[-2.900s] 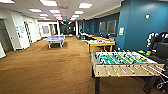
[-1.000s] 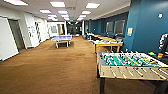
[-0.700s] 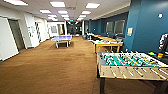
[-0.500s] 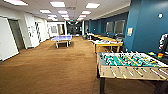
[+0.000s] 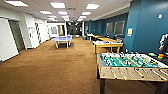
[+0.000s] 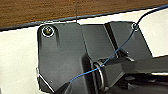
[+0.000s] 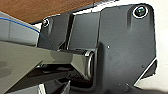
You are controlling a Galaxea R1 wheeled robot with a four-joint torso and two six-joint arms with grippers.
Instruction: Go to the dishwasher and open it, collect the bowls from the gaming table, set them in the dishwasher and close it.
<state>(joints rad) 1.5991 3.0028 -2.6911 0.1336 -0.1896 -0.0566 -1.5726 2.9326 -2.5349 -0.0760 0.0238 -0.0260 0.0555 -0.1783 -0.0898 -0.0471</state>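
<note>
Head view: We record a long room with brown carpet (image 5: 50, 70), a white wall on the left and a blue wall (image 5: 147, 30) on the right. A foosball table (image 5: 127, 61) with a green field and rods stands in the near right foreground. Beyond it, along the blue wall, stands a yellow wood-topped table (image 5: 107, 45). A blue table-tennis table (image 5: 61, 38) stands far down the room, left of centre. At the far right edge, just behind the foosball table, we note two small bright items side by side. We take them for the light green bowl (image 5: 151, 54) and the orange-red bowl (image 5: 161, 55), though they are too small to confirm. We cannot make out the surface they rest on.

Left wrist view: The arm's dark plate and jointed bar lie over a pale surface, with a thin blue cable (image 6: 112, 56) running across them. A strip of brown carpet (image 6: 50, 10) lies beyond. We cannot tell whether the left gripper is spread or closed, or whether it has hold of anything.

Right wrist view: Dark plate and grey bar again, with brown carpet (image 7: 37, 8) at one corner. We likewise cannot tell the right gripper's state. How the two bowls lie relative to either gripper cannot be established from these views.
</note>
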